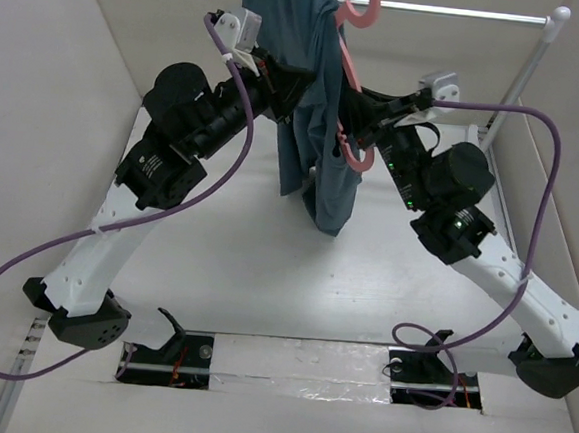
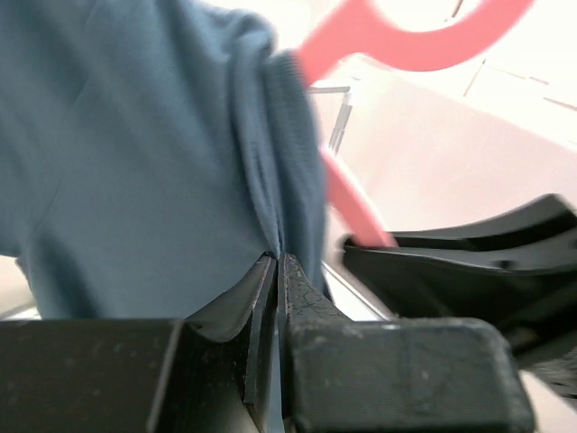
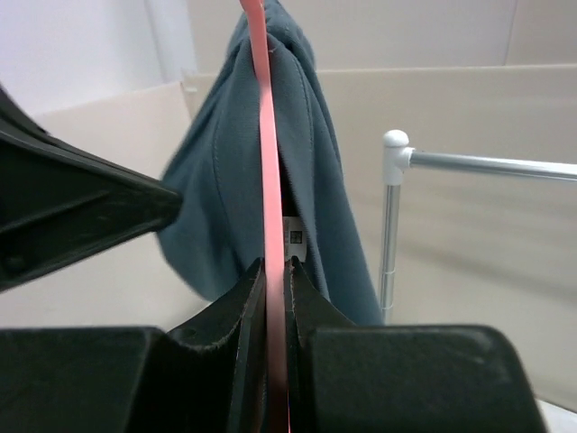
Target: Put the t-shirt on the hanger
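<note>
Surroundings first. Behind the hanger (image 1: pixel 346 69) runs the white rack's metal rail (image 1: pixel 456 11), and its white-capped post (image 1: pixel 526 75) stands to the hanger's right. The pink hook rises close in front of the rail; I cannot tell whether they touch. The pale counter (image 1: pixel 245 273) lies below the hanger. A purple cable (image 1: pixel 218 166) loops from each wrist, both clear of the hanger. The two arms crowd in from either side of the hanger and partly hide the garment's middle in the top view.

The t-shirt (image 1: pixel 308 108) is draped and bunched over the hanger, up in the air, and its hem hangs below the hanger's lower curve. The fabric is a soft, matte blue-grey knit with stitched seams. A small white label (image 3: pixel 293 233) shows just behind the hanger. The hanger is thin, smooth salmon-pink plastic, seen edge-on in the right wrist view.

Left hand (image 2: pixel 275 263): fingers pinched together on a fold of the t-shirt, just left of the hanger. Right hand (image 3: pixel 275 269): fingers clamped narrowly on the hanger's thin bar.
</note>
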Available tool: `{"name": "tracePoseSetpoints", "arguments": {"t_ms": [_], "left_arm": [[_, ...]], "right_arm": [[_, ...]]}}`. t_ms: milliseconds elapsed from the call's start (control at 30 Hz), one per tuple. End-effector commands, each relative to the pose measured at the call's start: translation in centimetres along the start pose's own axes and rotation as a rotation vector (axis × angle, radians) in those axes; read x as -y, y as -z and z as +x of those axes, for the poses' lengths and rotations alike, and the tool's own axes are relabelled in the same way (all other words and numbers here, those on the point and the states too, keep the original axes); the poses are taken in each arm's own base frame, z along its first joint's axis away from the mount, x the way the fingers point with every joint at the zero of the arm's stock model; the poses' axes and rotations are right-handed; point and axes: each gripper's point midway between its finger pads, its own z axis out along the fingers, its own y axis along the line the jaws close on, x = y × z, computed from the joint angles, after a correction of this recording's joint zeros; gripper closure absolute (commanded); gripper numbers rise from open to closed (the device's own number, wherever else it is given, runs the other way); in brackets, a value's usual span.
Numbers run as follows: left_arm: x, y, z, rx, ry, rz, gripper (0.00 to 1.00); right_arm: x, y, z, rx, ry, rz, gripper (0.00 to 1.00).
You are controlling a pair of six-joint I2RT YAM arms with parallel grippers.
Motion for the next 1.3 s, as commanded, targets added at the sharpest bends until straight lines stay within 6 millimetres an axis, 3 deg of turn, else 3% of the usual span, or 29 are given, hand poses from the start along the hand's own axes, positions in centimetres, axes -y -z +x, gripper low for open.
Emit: {"name": "tracePoseSetpoints", "arguments": {"t_ms": [0, 167, 300, 333, 467, 533, 767, 900, 1000, 1033, 1100, 1267], "left_arm": [[-0.9, 0.7, 3.7, -0.116, 0.036, -0.034, 1.0], [-3.6, 1.2, 5.5, -0.178, 0.04, -0.181, 1.0], [-3.5, 1.0, 5.7, -0.171, 0.064, -0.177, 1.0], [-3.3, 0.9, 5.0, -0.147, 0.064, -0.17, 1.0], [-2.1, 0.3, 1.1, -0.054, 0.056, -0.135, 0.6], [-1.1, -0.2, -0.7, -0.01, 0.069, -0.097, 0.5], [0.7, -1.4, -5.9, 0.175, 0.197, -0.039, 0.38], [-0.2, -2.4, -7.8, 0.244, 0.283, -0.029, 0.32], [-0.3, -3.8, -7.6, 0.243, 0.315, -0.026, 0.32], [-0.7, -4.8, -6.6, 0.22, 0.323, -0.037, 0.31], [-0.7, -5.1, -6.9, 0.223, 0.345, -0.042, 0.31], [-3.2, -6.5, -5.3, 0.202, 0.435, -0.099, 0.35]], "right_arm": [[2.5, 0.5, -9.2, 0.287, -0.044, 0.111, 1.0], [4.0, -1.5, -8.1, 0.218, -0.059, 0.146, 1.0], [2.8, 1.0, -10.0, 0.284, -0.089, 0.044, 1.0], [2.0, 0.9, -9.4, 0.258, -0.12, 0.003, 1.0], [1.2, 1.6, -6.4, 0.177, -0.14, -0.043, 1.0], [1.2, 2.2, -5.6, 0.154, -0.156, -0.048, 1.0], [1.3, 3.1, -3.8, 0.104, -0.162, -0.05, 1.0], [0.8, 3.5, -3.4, 0.087, -0.171, -0.064, 1.0], [0.5, 3.6, -3.2, 0.077, -0.177, -0.074, 1.0], [0.1, 3.6, -3.1, 0.072, -0.181, -0.084, 1.0], [-0.3, 3.7, -3.1, 0.07, -0.188, -0.092, 1.0], [-0.7, 3.5, -2.9, 0.06, -0.187, -0.101, 1.0]]}}
